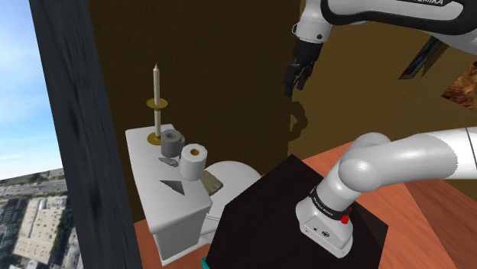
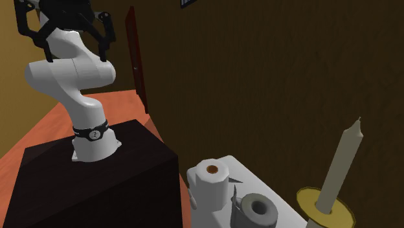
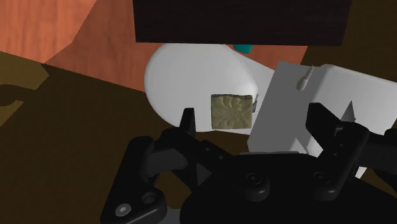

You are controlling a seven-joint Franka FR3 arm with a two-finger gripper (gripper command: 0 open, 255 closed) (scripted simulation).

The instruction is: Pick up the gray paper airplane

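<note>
High above the white toilet tank [image 1: 177,220], our black gripper [image 1: 293,84] hung near the brown wall [image 1: 222,69], and we saw its fingers [image 3: 186,124] standing apart with nothing between them. We found the gray paper airplane [image 1: 174,186] lying flat on the tank's lid, at the end nearer the shoulder view's lower edge, just beside a white paper roll [image 1: 193,162]. Farther back on the lid stood a gray roll [image 1: 171,141] and a tall candle [image 1: 157,95].
</note>
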